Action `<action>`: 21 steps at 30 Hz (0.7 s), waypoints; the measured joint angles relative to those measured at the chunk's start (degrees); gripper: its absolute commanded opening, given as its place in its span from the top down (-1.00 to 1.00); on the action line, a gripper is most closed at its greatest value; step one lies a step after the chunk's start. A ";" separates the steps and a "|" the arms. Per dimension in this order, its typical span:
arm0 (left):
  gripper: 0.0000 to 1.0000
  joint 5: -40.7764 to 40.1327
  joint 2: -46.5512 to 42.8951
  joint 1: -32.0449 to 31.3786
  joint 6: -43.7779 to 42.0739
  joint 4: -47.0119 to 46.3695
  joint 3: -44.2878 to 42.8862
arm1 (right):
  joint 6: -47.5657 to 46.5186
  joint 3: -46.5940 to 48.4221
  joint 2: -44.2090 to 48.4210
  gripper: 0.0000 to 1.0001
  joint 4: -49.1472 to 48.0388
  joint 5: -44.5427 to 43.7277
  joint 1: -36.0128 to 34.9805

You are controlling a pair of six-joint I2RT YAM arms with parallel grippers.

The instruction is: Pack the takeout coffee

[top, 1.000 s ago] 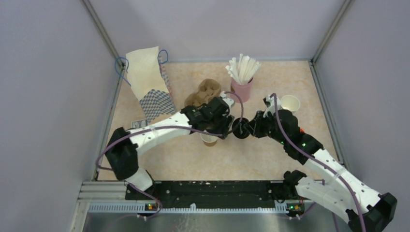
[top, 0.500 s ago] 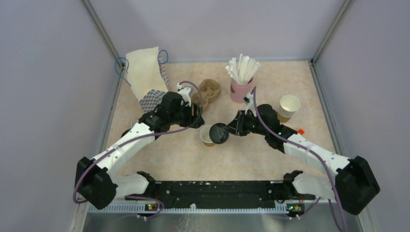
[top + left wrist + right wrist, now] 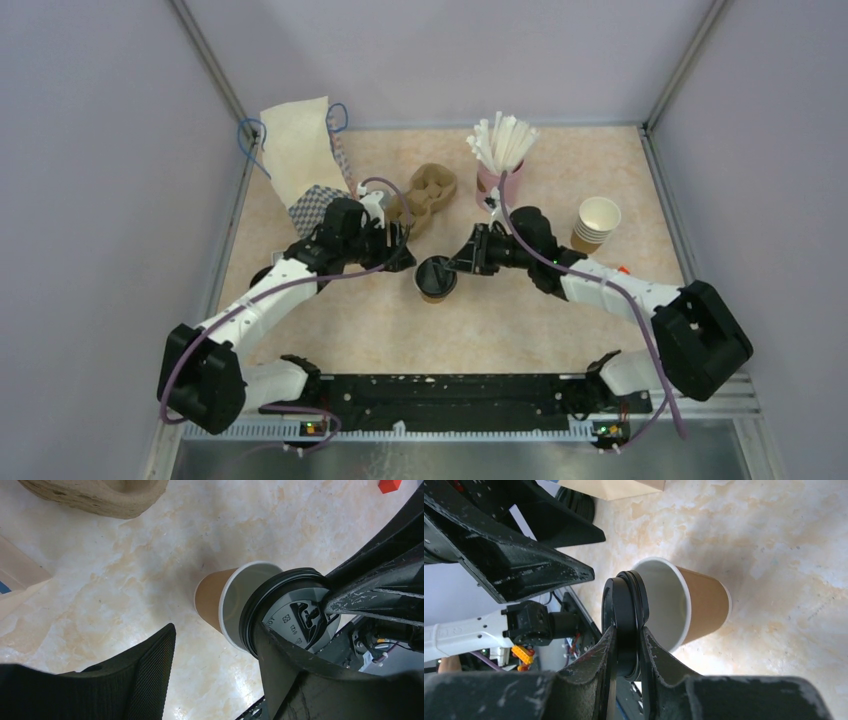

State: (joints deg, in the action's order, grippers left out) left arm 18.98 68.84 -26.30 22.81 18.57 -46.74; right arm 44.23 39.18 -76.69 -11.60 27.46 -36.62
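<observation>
So the coffee cup (image 3: 212,602) is standing upright around the middle of the surface (image 3: 520,320), between the two arms. The right claw (image 3: 626,632) is pinched shut on the rim of the black lid (image 3: 287,620) and has it right over the cup's mouth. It doesn't look snapped on though: in the wrist views the lid sits off to one side and a slice of the white inside shows. The left claw (image 3: 403,258) is wide open just beside the cup on its left, and it doesn't look like it's touching it. Further back there's a paper bag (image 3: 298,158), a cardboard cup carrier (image 3: 428,188), a pink cup of straws (image 3: 500,172), and a stack of paper cups (image 3: 597,222) off to the right.
</observation>
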 measured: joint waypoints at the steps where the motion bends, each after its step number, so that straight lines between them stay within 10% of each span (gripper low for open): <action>1: -0.30 0.39 0.00 0.28 0.00 -0.20 0.17 | 0.17 0.42 -0.63 0.71 -0.20 0.26 0.00; 21: -0.21 5.14 3.13 1.90 -0.22 -3.72 1.81 | 0.94 2.19 -5.99 0.70 -2.47 1.53 0.00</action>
State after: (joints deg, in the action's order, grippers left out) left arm 24.12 71.96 -24.40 22.59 14.85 -44.93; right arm 45.17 41.36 -82.67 -14.06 28.99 -36.62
